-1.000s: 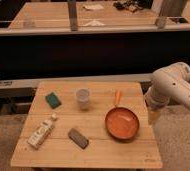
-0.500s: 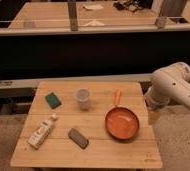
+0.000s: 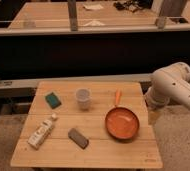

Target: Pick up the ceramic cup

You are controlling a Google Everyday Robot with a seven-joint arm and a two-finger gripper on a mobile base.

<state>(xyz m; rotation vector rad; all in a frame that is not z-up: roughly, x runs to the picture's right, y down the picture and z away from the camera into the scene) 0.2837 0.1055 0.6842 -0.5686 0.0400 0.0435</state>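
Right of the orange pan [image 3: 122, 124], the hand [image 3: 152, 116] hangs empty, jaws apart; the ceramic cup [image 3: 83, 98], left of the pan, stands ungrasped.

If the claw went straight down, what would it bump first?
Probably the wooden table's right edge, or the floor beside it; depth is unclear. The claw hangs right of the orange pan, far from the ceramic cup.

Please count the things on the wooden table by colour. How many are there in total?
White: 2, the cup and the bottle
Orange: 1, the pan
Green: 1, the sponge
Grey: 1, the block
Total: 5
The gripper hangs by the right edge of the table, apart from them all.
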